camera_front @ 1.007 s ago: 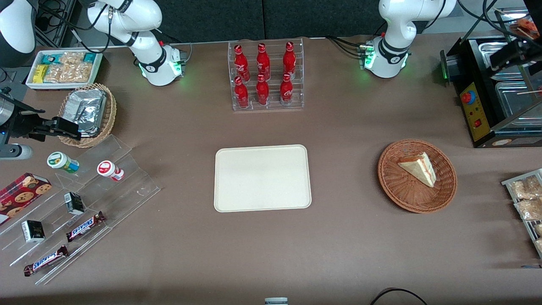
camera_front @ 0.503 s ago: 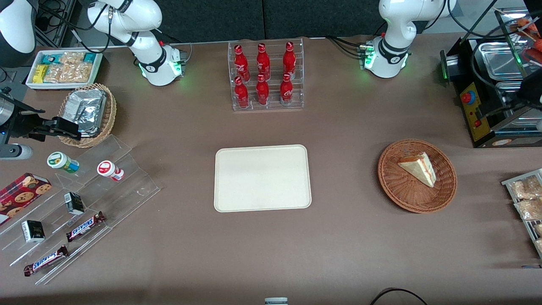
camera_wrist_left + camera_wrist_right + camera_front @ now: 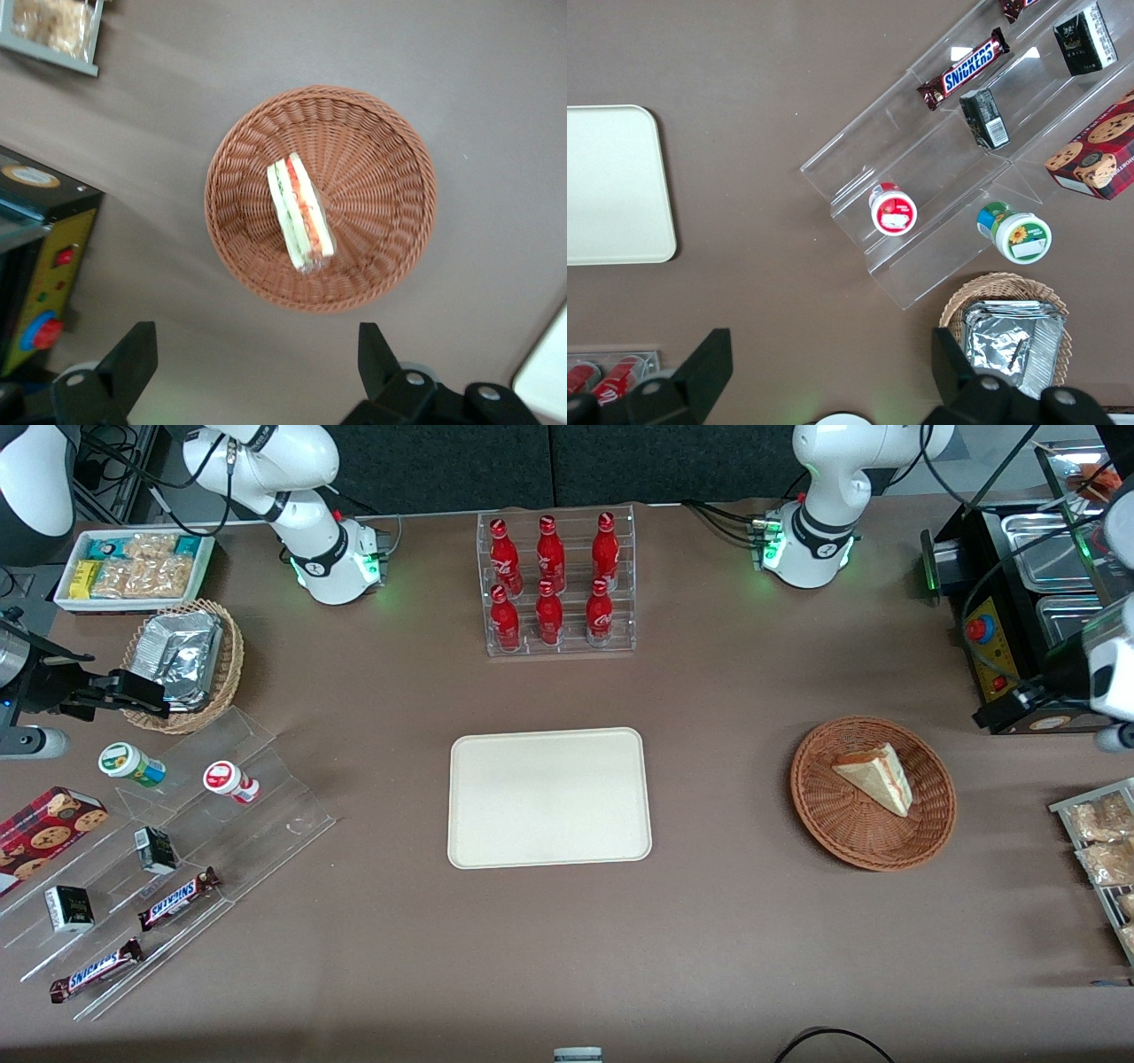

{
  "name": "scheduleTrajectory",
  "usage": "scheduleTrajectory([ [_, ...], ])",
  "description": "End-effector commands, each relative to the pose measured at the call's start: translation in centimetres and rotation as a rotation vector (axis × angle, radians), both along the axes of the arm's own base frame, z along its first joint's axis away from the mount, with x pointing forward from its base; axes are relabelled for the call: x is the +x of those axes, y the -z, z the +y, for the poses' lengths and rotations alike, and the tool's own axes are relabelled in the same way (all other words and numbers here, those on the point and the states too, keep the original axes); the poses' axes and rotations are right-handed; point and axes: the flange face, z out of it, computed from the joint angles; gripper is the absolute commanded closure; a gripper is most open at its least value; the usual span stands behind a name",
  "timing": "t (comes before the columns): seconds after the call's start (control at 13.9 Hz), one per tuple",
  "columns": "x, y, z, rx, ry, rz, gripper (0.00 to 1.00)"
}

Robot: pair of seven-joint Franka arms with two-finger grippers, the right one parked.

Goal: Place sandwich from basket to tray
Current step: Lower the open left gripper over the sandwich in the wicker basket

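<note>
A triangular sandwich (image 3: 873, 775) with red and green filling lies in the reddish-brown wicker basket (image 3: 806, 788), toward the working arm's end of the table. The wrist view looks down on the sandwich (image 3: 301, 217) and the basket (image 3: 390, 159). My gripper (image 3: 992, 713) hangs in the air beside the basket, over the front of the black machine, apart from both. My gripper (image 3: 255, 354) is open, with only bare table between its fingers (image 3: 133, 359). The cream tray (image 3: 549, 797) lies flat at the table's middle; a corner of the tray (image 3: 547, 376) shows in the wrist view.
A black warming machine (image 3: 997, 646) stands close by the gripper. A rack of snack packets (image 3: 1099, 841) sits at the table's right-hand edge, beside the basket. A clear rack of red bottles (image 3: 556, 584) stands farther from the camera than the tray.
My gripper has come down from over the warming machine, nearer to the camera and closer to the basket. Sandwich, basket and tray have not moved.
</note>
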Motion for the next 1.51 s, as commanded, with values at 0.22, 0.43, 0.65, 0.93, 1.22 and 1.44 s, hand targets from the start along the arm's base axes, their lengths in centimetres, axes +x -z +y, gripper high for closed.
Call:
scheduleTrajectory([
  [0.22, -2.0, 8.8, -0.3, 0.024, -0.218, -0.093, 0.0],
  [0.43, -1.2, 11.4, -1.1, 0.03, -0.294, -0.088, 0.0],
  [0.65, -0.1, 14.1, -3.9, 0.036, -0.374, -0.091, 0.0],
  [0.93, 0.5, 17.3, -5.8, 0.041, -0.384, -0.09, 0.0],
  [1.22, 0.5, 19.0, -5.7, 0.049, -0.416, -0.073, 0.0],
  [1.44, -0.3, 20.1, -5.7, 0.052, -0.416, -0.058, 0.0],
])
